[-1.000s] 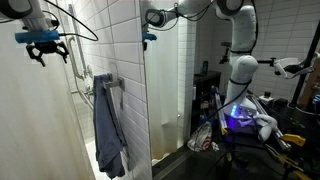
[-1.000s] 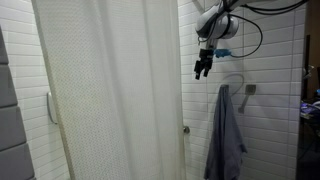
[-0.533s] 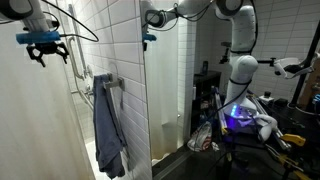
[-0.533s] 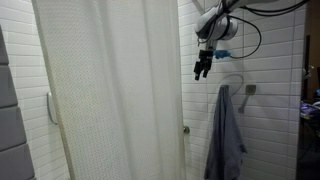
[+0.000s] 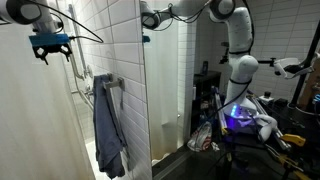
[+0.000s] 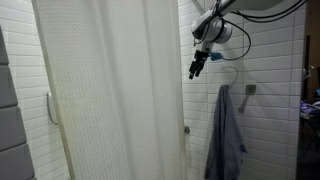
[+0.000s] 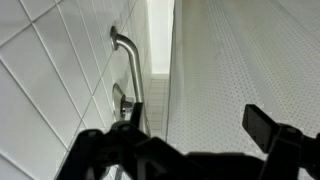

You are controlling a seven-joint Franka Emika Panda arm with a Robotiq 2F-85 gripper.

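1. Your gripper (image 5: 47,52) hangs empty, jaws wide apart, upper left in an exterior view, near the chrome wall pipe (image 7: 131,72); drift toward the tiled wall (image 7: 45,85) and you may strike it
2. The shower curtain (image 7: 250,70) fills the wrist view's right; swinging that way may snag it
3. The grey towel (image 6: 226,135) hangs below, lower right; a careless descent could drag it off

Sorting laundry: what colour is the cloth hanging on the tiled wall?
Grey-blue cloth, clearest in an exterior view.
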